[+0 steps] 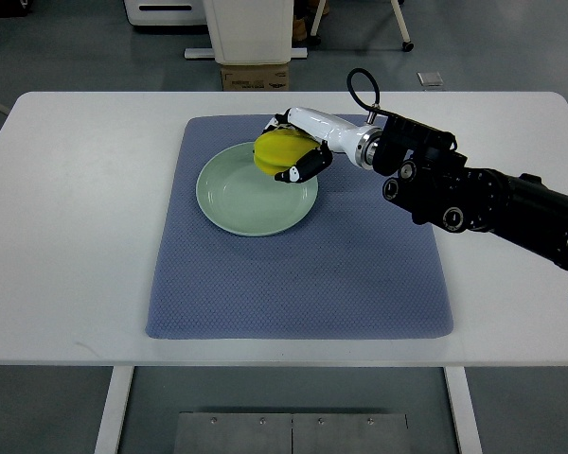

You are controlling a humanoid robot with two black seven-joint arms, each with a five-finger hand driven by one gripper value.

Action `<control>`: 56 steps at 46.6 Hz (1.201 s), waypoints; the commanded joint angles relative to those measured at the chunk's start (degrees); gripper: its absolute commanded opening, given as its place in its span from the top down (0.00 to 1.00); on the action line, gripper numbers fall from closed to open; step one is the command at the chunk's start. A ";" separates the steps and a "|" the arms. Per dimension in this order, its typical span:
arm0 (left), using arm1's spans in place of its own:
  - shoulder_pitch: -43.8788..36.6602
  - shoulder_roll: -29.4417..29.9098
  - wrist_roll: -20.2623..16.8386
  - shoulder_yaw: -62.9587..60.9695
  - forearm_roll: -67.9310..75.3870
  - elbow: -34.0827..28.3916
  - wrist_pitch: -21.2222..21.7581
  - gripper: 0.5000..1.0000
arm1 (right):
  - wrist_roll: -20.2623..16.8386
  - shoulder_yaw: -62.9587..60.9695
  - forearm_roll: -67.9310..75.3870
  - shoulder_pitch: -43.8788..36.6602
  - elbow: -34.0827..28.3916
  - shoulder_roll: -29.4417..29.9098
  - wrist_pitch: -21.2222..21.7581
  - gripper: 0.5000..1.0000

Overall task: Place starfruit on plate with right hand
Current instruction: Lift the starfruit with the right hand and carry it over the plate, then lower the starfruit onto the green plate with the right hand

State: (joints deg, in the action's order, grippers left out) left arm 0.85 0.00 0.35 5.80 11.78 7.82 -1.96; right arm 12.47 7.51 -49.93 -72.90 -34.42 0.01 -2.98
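Top view: white rectangular worktop (76,236), smooth, carrying a blue-grey mat (303,274) of dimpled weave with rounded corners. Round pale-green plate (241,203), glossy, on the mat's upper half. Yellow ridged starfruit (278,149) over the plate's upper right rim, gripped by the right hand (298,151), white shell, black fingertips curled round it. Mat's lower half bare.

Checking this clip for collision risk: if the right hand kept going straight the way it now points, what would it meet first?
The right hand, shut on the starfruit, points left over the plate's upper right edge. Going on, it likely crosses above the plate, then the blue mat; its height is unclear.
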 commanded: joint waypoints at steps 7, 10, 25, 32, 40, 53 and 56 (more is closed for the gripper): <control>0.03 0.00 0.00 0.00 0.00 0.00 0.03 0.00 | 0.19 1.54 0.01 1.10 -0.39 -0.01 -0.10 1.00; 0.03 0.00 0.00 0.00 0.00 0.00 0.03 0.00 | 0.36 1.54 0.01 1.62 -0.39 -0.01 -0.10 1.00; 0.03 0.00 0.00 0.00 0.00 0.00 0.03 0.00 | 0.72 1.28 0.27 1.98 -1.88 -0.01 -0.01 1.00; 0.03 0.00 0.00 0.00 0.00 0.00 0.03 0.00 | 0.28 1.11 1.32 2.06 -4.51 -0.01 -0.01 1.00; 0.03 0.00 0.00 0.00 0.00 0.00 0.03 0.00 | -0.60 0.67 3.08 2.06 -7.33 -0.01 -0.10 1.00; 0.03 0.00 0.00 0.00 0.00 0.00 -0.06 0.00 | -0.69 0.67 2.99 2.15 -7.24 -0.01 -0.27 1.00; 0.03 0.00 0.00 0.00 0.00 0.00 0.03 0.00 | -0.69 0.67 2.99 2.24 -7.15 -0.01 -0.27 1.00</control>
State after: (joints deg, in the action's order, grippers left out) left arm 0.88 0.00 0.35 5.80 11.78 7.82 -1.96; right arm 11.72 8.17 -46.91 -70.74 -41.66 0.00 -3.22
